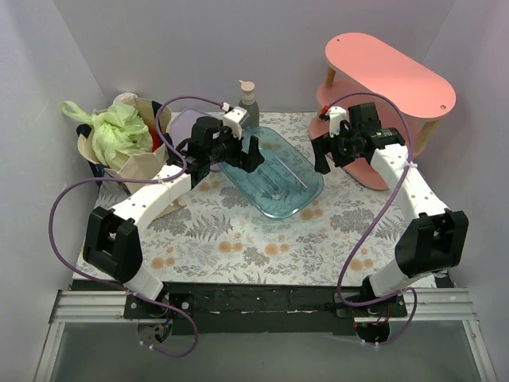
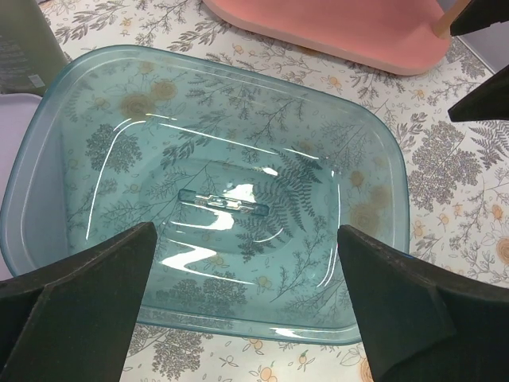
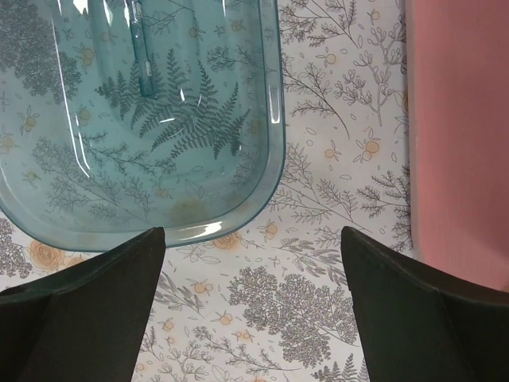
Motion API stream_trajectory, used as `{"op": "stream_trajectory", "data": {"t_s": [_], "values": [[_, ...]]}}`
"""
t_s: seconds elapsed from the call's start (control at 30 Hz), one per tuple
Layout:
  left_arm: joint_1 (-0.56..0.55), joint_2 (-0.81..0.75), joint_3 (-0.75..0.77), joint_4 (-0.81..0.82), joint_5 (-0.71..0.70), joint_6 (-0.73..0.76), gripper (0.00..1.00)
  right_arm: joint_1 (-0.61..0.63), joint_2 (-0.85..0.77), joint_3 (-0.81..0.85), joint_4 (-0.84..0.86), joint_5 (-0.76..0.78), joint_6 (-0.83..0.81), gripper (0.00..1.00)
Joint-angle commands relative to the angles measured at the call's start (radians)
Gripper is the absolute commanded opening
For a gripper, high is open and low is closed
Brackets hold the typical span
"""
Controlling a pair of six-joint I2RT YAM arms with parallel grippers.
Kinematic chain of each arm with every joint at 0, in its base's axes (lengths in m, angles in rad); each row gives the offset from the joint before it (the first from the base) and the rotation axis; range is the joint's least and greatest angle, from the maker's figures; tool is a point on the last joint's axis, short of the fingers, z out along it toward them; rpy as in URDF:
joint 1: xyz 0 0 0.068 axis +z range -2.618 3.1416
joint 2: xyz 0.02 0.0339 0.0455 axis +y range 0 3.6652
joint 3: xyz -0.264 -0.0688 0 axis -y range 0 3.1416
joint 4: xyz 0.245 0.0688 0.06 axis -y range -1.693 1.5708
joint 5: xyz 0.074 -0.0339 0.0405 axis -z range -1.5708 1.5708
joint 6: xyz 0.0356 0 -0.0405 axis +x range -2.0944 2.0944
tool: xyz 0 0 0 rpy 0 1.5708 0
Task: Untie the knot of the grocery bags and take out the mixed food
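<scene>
Cloth printed with ferns (image 1: 238, 247) covers the table nearest the arm bases; beyond it sits a clear blue tray (image 2: 48, 159) with nothing in it. The left claw (image 2: 246, 239) hangs over the tray's left side, fingers spread wide and gripping nothing; the right claw (image 3: 253, 239) hangs by the tray's right rim, just as wide and just as bare.

Farther back at the left stands the canvas tote (image 1: 147, 165); the pale-green plastic bag (image 1: 119, 134) is stuffed into its mouth, with a red packet (image 1: 153, 142) showing beside it. The knot (image 1: 83, 114) appears to be the twisted tail at the bag's far-left top, though it is too small to read clearly. The film should be light, limp and slick, and likely to tear if yanked; the loose handle ends beside the twist look the best hold, with the other claw pinning the neck. The tote is probably soft and may sag or tip.

Both bags lie behind and left of the left claw, which points away from them, and well apart from the right claw. A pump bottle (image 1: 248, 99) and a pink shelf (image 1: 390, 76) stand farthest back.
</scene>
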Motion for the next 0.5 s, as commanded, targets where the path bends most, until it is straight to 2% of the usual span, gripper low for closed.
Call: {"op": "stream_trajectory", "data": {"t_s": [0.0,0.17,0.33,0.47], "values": [[-0.003,-0.020,0.019,-0.007,-0.003,-0.006,0.98,0.008,-0.025,0.003,0.019,-0.046,-0.018,0.98],[-0.003,-0.015,0.072,0.002,0.012,0.022,0.98,0.010,-0.020,0.017,0.002,-0.102,-0.057,0.98],[-0.003,0.026,0.258,0.007,0.075,0.054,0.98,0.010,0.009,0.064,-0.062,-0.234,-0.168,0.98],[-0.003,0.060,0.424,-0.009,0.076,0.079,0.98,0.014,0.046,0.109,-0.078,-0.268,-0.176,0.98]]}}
